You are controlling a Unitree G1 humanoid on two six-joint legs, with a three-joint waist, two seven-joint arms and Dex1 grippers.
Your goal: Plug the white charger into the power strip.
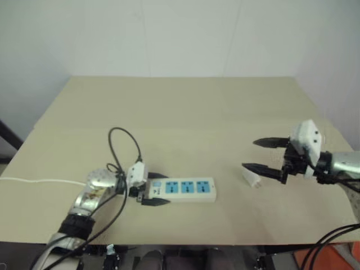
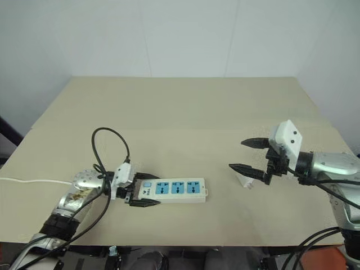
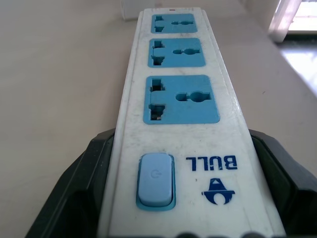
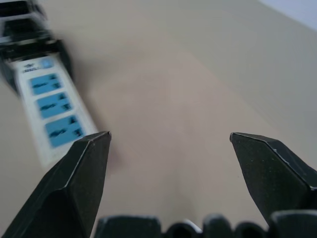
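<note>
The power strip [image 1: 190, 189] lies flat near the table's front edge, a long white bar with three blue sockets and a pale blue switch [image 3: 156, 181]. My left gripper [image 1: 163, 189] holds it at the switch end, one black finger [image 3: 84, 188] pressed against each long side. The white charger [image 1: 252, 178] lies on the table to the strip's right. Well above the charger hovers my right gripper [image 1: 249, 154], open and pointing left, with nothing between its fingers [image 4: 81, 168]. From the right wrist view, the strip [image 4: 52, 114] lies ahead, off to one side.
The strip's white cord [image 1: 34, 181] runs off the table's left edge. A black cable loop [image 1: 121, 143] arches over my left wrist. The tan table [image 1: 185, 107] stretches back to a white wall. Its right edge is close behind my right hand.
</note>
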